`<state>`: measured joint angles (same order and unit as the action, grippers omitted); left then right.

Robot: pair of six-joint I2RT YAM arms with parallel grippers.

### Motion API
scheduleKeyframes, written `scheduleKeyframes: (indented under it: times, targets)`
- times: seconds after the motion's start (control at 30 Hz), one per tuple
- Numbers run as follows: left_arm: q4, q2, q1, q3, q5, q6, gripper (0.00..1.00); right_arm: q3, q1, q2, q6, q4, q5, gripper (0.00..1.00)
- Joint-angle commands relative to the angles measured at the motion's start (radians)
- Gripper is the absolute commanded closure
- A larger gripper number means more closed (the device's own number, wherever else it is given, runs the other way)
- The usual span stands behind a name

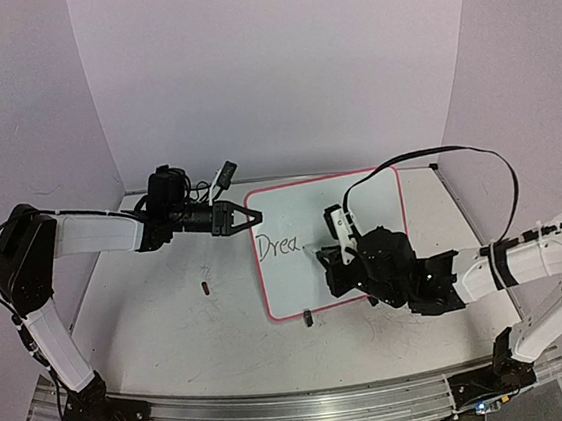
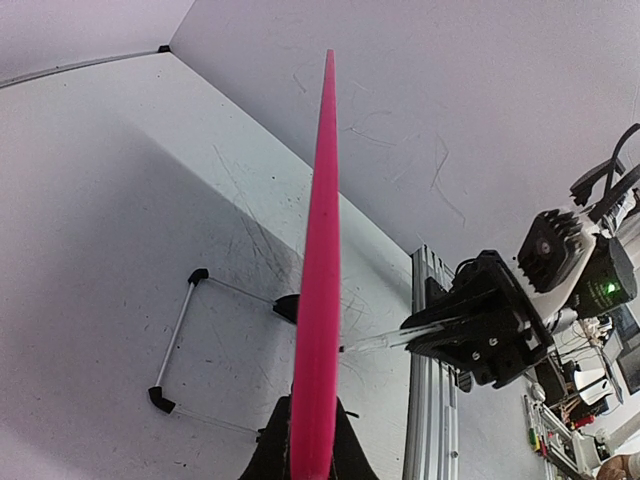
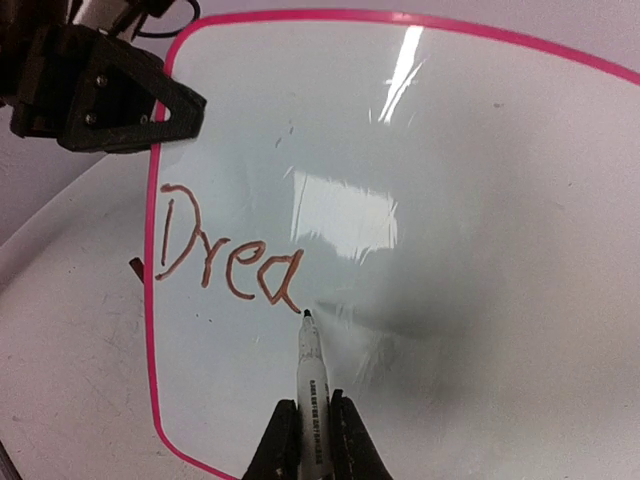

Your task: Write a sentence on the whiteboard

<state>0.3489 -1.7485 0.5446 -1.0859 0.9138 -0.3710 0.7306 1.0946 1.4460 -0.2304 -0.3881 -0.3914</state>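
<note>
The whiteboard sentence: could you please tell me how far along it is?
Done: "Drea" stands on the whiteboard. In hand: the right fingers hold a marker, its tip at the end of the "a"; the left fingers clamp the board's edge. Left: the rest of the sentence.

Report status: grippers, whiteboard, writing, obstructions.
Left gripper shut on edge of pink-rimmed white whiteboard. Right gripper shut on slim white marker, tip at board. Handwritten sentence reads only "Drea". Nothing obstructing.
</note>
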Motion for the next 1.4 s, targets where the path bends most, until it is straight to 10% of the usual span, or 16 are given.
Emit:
scheduleKeyframes:
  times: [0.0, 1.37]
  targets:
    - [-0.006, 0.020, 0.002, -0.011, -0.012, -0.008, 1.00, -0.052, -0.005, -0.162, 0.071, -0.103, 0.039, 1.00]
    - [-0.034, 0.049, 0.023, 0.041, -0.156, 0.004, 1.00, -0.022, -0.024, -0.056, 0.213, -0.139, 0.034, 1.00]
